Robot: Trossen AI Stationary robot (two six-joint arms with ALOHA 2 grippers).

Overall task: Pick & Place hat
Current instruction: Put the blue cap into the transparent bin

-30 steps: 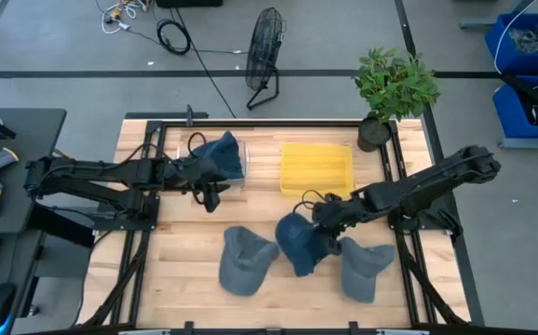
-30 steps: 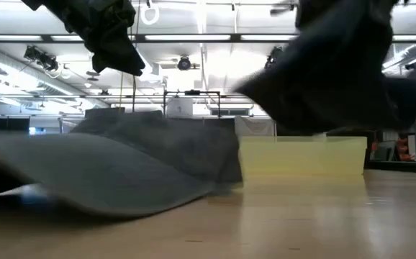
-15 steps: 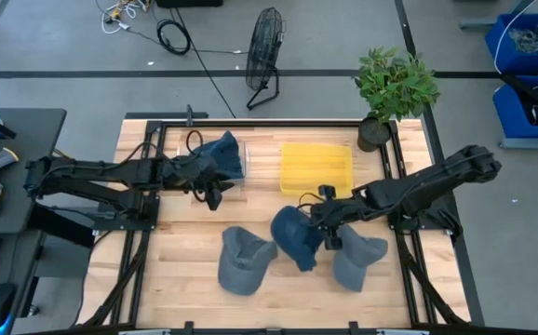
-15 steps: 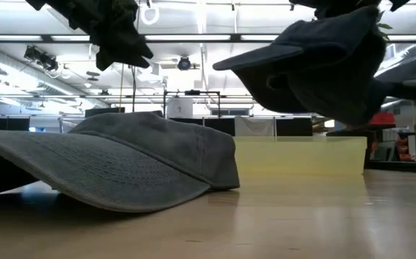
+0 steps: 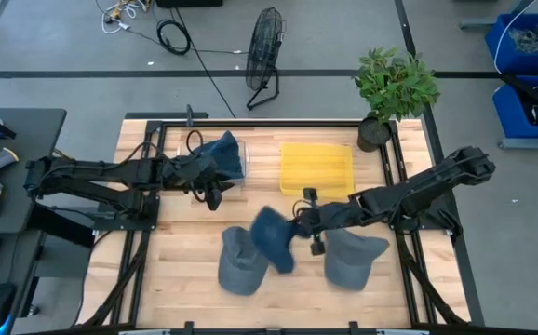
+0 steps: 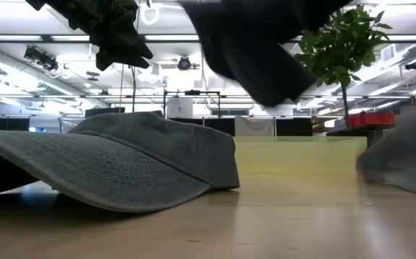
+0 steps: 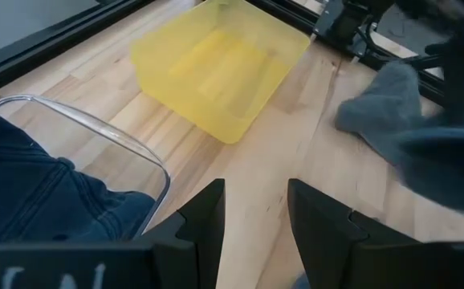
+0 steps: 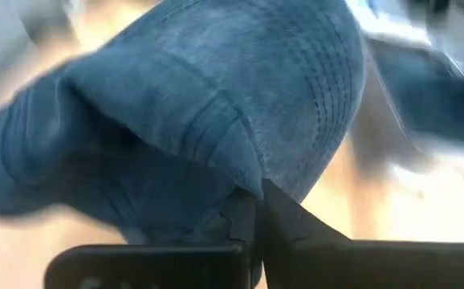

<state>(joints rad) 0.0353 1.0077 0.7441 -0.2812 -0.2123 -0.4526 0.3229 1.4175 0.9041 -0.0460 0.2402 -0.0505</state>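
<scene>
My right gripper (image 5: 302,224) is shut on a dark blue hat (image 5: 274,238), which hangs above the table's middle, over the edge of a grey hat (image 5: 240,261) lying on the wood. The low view shows the blue hat (image 6: 255,43) high above that grey hat (image 6: 121,165). A second grey hat (image 5: 348,261) lies to the right. My left gripper (image 7: 256,217) is open, raised beside a clear container (image 7: 95,132) that holds a blue denim hat (image 5: 221,154). A yellow bin (image 5: 316,167) stands at the far side. My right gripper pinches the dark blue hat between its two shut fingers (image 8: 248,217) at an edge of the crown (image 8: 244,172). It comes roughly level from the table's right. The hat is lifted clear and hangs out to the left of the fingers.
A potted plant (image 5: 392,88) stands at the table's far right corner. The black frame rails (image 5: 395,167) run along both sides. Bare wood (image 5: 185,251) lies left of the grey hats and along the near edge. A fan (image 5: 265,56) stands on the floor beyond the table.
My right gripper has moved toward the table's left, carrying the dark blue hat up off the wood between the two grey hats until it hangs over the left one. The right grey hat has slid a little to the left.
</scene>
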